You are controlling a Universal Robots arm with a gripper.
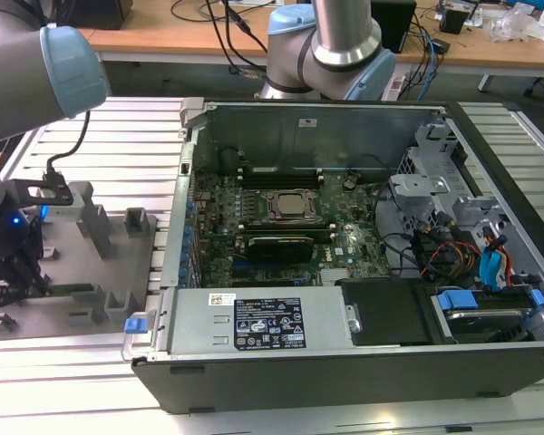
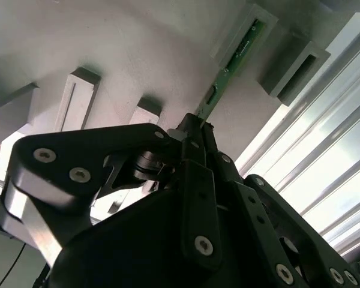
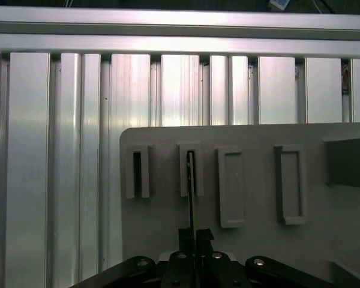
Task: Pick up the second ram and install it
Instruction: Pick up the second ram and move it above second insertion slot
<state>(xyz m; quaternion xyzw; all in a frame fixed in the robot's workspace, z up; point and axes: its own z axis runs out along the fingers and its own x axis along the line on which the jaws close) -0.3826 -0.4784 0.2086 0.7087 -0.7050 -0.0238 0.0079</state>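
A slatted aluminium table [image 1: 100, 122] carries an open desktop computer case [image 1: 317, 136] lying on its side. Its green motherboard [image 1: 218, 222] and central processor socket [image 1: 290, 205] face upward. The robot arm [image 1: 27, 63] bends down at the exterior view's left, well apart from the case, over a grey fixture plate [image 1: 109, 263] that lies on the slats beside the case. Raised, slotted grey blocks [image 3: 230, 186] stand in a row on that plate.

The black gripper [image 1: 9, 272] sits low over the plate's near end. In both wrist views its fingers [image 2: 195, 150] are pressed together on the second ram [image 2: 237, 51], pinching the thin green stick by one end. In the first wrist view the gripper [image 3: 193, 231] holds the second ram [image 3: 191, 192] edge-on, and its far end reaches into the slot of one block [image 3: 183, 171]. In the second wrist view the stick's flat face shows small dark parts. It runs from the gripper [image 2: 197, 123] up to a slotted block [image 2: 252, 15] on the plate [image 2: 138, 54].
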